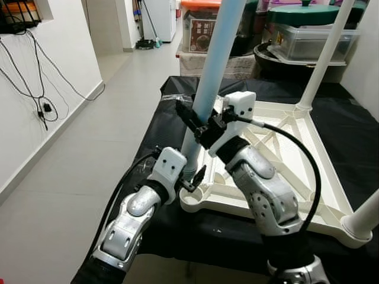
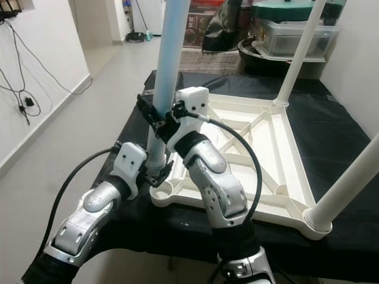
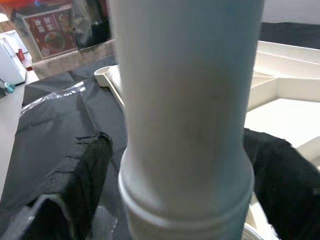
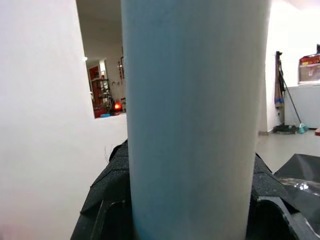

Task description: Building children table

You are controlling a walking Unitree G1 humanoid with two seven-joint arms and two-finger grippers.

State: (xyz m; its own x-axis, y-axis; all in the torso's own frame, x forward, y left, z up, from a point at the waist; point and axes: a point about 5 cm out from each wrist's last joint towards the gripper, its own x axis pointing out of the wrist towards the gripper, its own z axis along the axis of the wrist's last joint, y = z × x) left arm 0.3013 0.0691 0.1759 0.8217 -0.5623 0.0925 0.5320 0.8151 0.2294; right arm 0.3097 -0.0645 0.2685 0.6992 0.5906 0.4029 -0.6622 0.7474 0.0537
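I was putting a leg on a little table that lay upside down. Nearest to me, in the lower left of the head view, my left gripper (image 1: 190,175) was open around the bottom end of the pale blue leg (image 1: 214,65). My padded fingers (image 3: 82,175) stood apart on both sides of it, just above the ring at its foot. That foot was outside the round corner socket (image 1: 192,198) at the near left corner of the white tabletop (image 1: 296,177).

A bit higher and farther, in the middle of the frame, my right gripper (image 1: 198,121) squeezed the same leg from the other side. Its black fingers (image 4: 107,200) hugged the tube.

The leg's long way ran almost straight up, leaning a little to the right, and went out the top of the frame. My left gripper was the one closer to the socket. I think the next move had to bring the foot into the socket.

Both my elbows were bent, and my forearms came up from the bottom edge and met at the leg.

Farther back, a white leg (image 1: 323,59) stood at the far corner. Another white leg (image 1: 364,222) stood at the right edge. The black cloth (image 1: 349,127) lay under it all.
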